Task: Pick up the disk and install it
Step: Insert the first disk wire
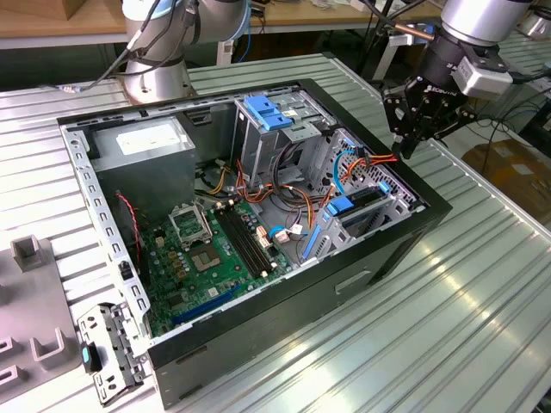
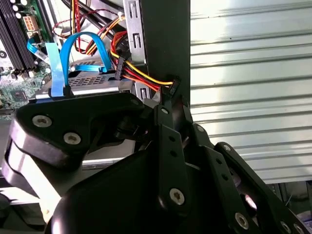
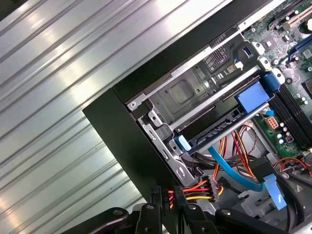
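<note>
- While the pincer (image 1: 403, 148) hangs over the rim of the computer case (image 1: 284, 331) at about 2 o'clock in the exterior view, its jaws stand nearly together. They appear to pinch the black power connector (image 2: 171, 87) with its red, yellow and black wires.
- The disk (image 1: 365, 198) is not in the pincer. It lies inside the case at roughly 3 o'clock, slid into the grey drive cage (image 3: 161, 129), with its blue carrier (image 3: 253, 95) showing at the cage mouth.
- A blue data cable (image 2: 80, 41) loops down toward the disk; I cannot tell whether it is plugged in.
- Judgement: pick-up and seating look done. The power connector is held clear of the disk, so the cabling looks unfinished.
- The case sits on the ribbed metal surface (image 1: 482, 284) with its side panel off.
</note>
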`<state>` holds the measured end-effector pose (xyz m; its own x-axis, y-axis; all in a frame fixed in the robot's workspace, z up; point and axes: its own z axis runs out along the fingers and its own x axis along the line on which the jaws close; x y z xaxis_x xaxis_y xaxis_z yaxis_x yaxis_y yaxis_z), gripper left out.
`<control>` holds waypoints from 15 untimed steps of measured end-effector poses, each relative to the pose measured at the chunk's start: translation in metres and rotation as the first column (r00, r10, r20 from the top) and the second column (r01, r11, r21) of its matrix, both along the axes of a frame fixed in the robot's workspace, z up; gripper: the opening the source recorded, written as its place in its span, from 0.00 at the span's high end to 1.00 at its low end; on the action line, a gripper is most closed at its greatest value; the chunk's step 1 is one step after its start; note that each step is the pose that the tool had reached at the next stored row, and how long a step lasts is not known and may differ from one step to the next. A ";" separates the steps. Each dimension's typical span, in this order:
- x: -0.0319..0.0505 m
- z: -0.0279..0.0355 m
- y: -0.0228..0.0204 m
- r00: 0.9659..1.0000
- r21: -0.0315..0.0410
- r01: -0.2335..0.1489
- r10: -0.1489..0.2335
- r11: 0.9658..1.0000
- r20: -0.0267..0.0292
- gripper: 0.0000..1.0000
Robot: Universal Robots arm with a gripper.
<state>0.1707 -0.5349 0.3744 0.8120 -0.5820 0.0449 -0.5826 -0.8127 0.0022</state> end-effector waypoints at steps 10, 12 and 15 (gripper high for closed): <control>0.0012 -0.0077 0.0033 1.000 -0.004 0.012 -0.012 1.000 0.000 0.69; 0.0012 -0.0076 0.0034 1.000 -0.005 0.019 -0.019 1.000 0.000 0.69; 0.0013 -0.0080 0.0035 1.000 -0.005 0.019 -0.019 1.000 0.000 0.69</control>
